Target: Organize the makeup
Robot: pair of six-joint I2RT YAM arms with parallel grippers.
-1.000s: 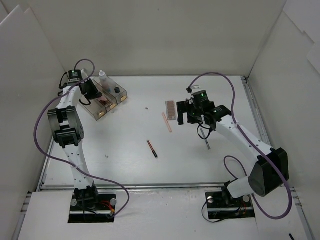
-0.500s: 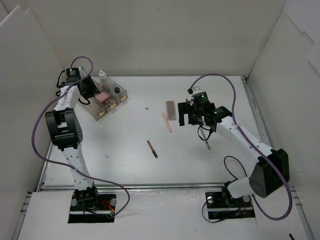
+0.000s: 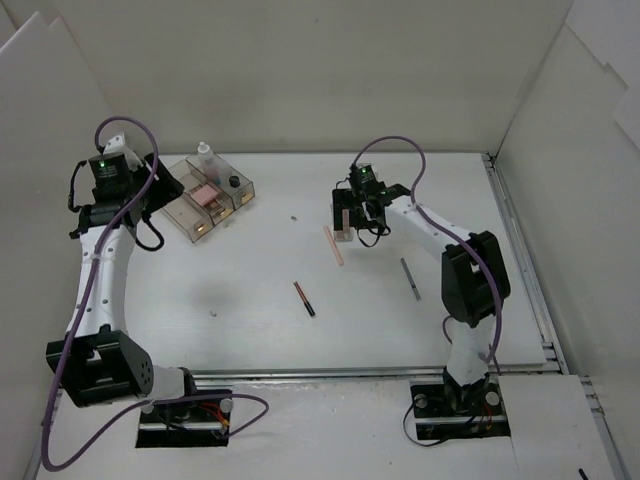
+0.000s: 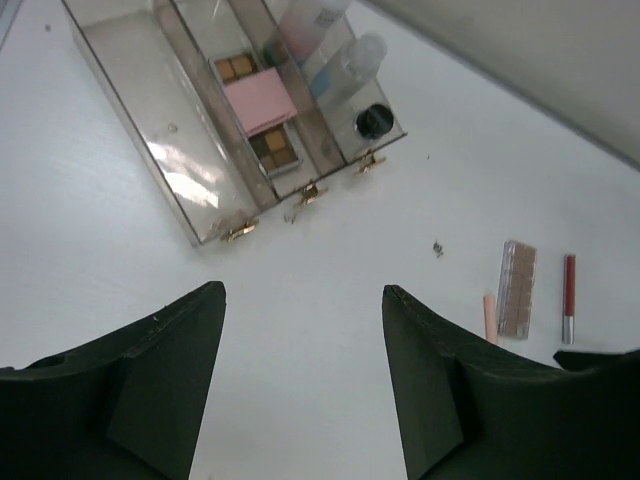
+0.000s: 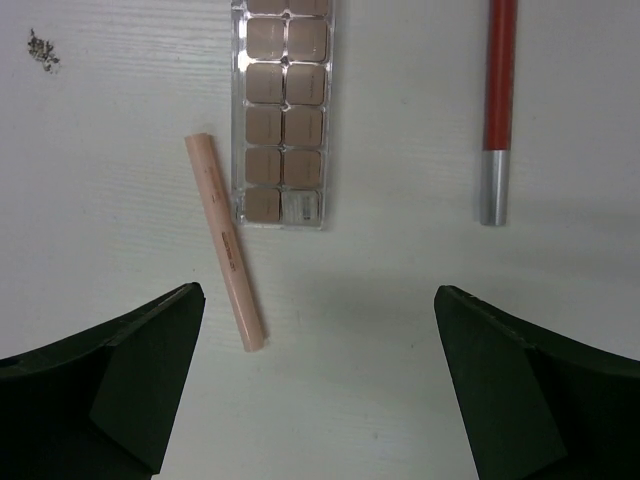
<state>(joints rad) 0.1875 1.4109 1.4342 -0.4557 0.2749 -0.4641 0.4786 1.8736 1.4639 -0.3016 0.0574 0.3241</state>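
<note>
My right end effector [image 5: 318, 292] hangs wide open with nothing in it, jaws spread over bare table [image 5: 380, 400]. In its wrist view the long brown palette [image 5: 285, 110] lies flat at twelve o'clock. The pink pencil [image 5: 226, 245] is just beside it at ten o'clock, a thin gap showing between them. The red pencil [image 5: 497, 100] lies apart at one o'clock.

My worry is that spread. If I come down on the palette as I am, the jaws are wide enough to catch the pink pencil too, and closing could roll it away or wedge it against the palette's edge. The palette itself is thin and flat on the table, so I judge the tips could skid over its slick lid rather than get under it.

Further out in the overhead view, a grey pencil [image 3: 410, 279] lies at five o'clock, close under my right forearm. A low swing could knock it. A dark red pencil [image 3: 304, 298] lies at seven o'clock, well apart.

My left end effector [image 4: 302, 292] is also open and holds nothing. The clear box [image 4: 150, 130] is at eleven o'clock from it and already holds a pink pad [image 4: 260, 100] and bottles [image 4: 340, 70]. A careless drop there could jostle them.
</note>
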